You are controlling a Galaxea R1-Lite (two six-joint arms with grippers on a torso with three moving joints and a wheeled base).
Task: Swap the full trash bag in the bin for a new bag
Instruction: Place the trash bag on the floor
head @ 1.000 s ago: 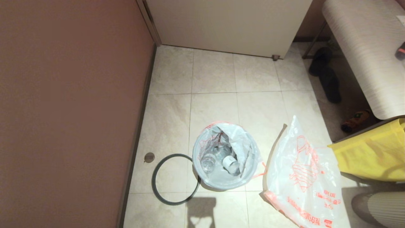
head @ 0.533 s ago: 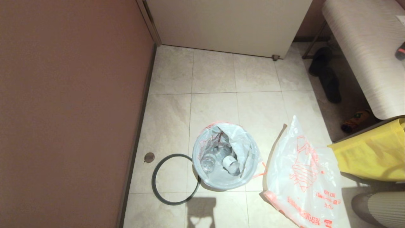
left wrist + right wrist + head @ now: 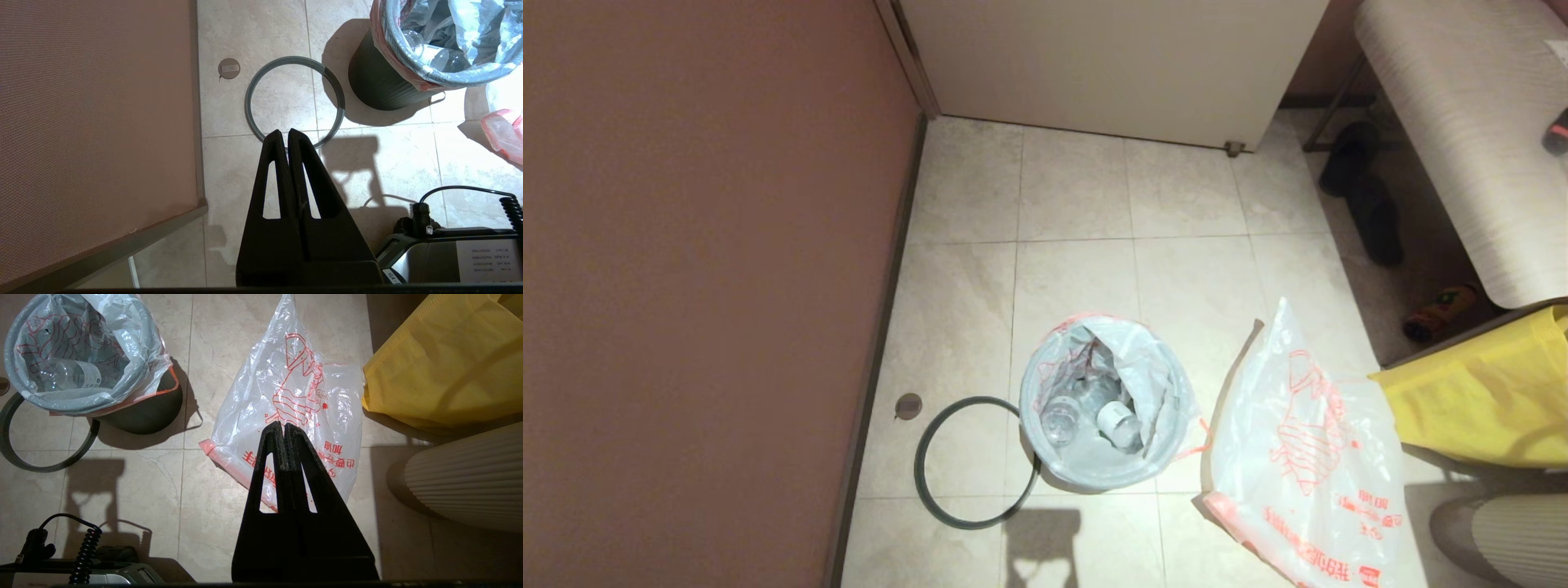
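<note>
Nothing begun: full bag (image 3: 1107, 404) sat in the bin (image 3: 378, 87), lower centre, new bag (image 3: 1303, 457) lower right. Left gripper (image 3: 284, 134) and right gripper (image 3: 280, 426) had fingers pressed together, empty. Next, open and grab the hem.

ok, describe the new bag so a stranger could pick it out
On the tiled floor, right of the black bin and beside the yellow fabric bag, lies the new bag. It is flat, translucent white, printed with a large red-orange drawing and lettering; the full trash bag lines the bin.
</note>
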